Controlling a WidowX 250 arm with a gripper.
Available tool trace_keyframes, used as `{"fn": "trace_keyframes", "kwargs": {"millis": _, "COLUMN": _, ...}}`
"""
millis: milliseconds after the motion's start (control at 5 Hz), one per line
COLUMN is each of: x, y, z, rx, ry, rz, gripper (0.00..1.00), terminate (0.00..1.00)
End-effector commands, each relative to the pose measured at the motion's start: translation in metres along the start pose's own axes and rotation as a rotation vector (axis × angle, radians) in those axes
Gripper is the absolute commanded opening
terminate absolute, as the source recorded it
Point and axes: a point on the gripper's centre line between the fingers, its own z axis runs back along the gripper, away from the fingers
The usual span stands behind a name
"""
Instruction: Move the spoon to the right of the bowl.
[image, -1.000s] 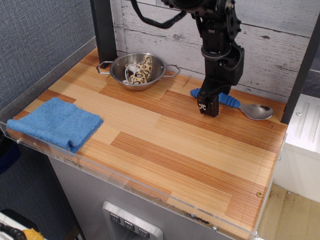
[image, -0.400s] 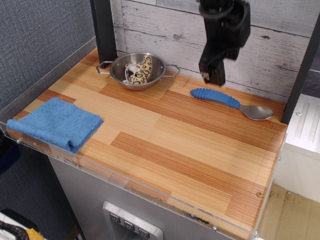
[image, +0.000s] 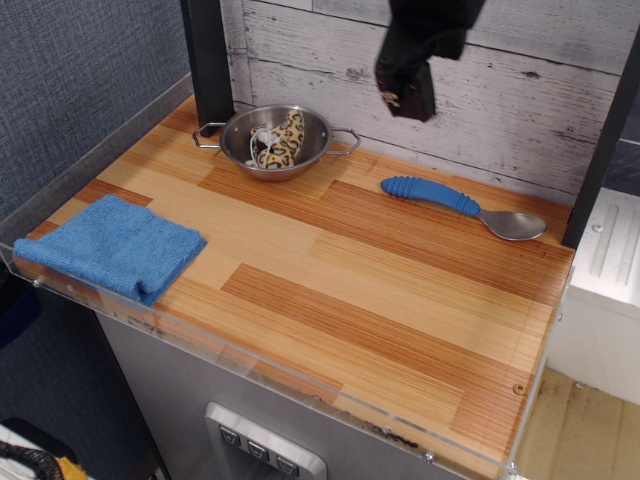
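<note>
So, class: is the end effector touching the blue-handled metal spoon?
Apart. The only view shows the end effector raised high against the wall, with bare wood between it and the blue-handled metal spoon lying on the table.

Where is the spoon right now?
The spoon lies flat on the table's back right, right of the bowl, head near the right edge.

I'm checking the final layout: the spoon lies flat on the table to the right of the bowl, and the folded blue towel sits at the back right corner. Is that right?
Not quite. The observation.image view shows the spoon flat on the table, right of the bowl, but the folded blue towel sits at the front left corner, not the back right.
</note>
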Motion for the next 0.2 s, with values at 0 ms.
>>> {"fn": "trace_keyframes", "kwargs": {"millis": 0, "x": 0.0034, "y": -0.0074, "z": 0.0157, "rx": 0.042, "ry": -0.005, "rz": -0.007, "gripper": 1.00, "terminate": 1.00}}
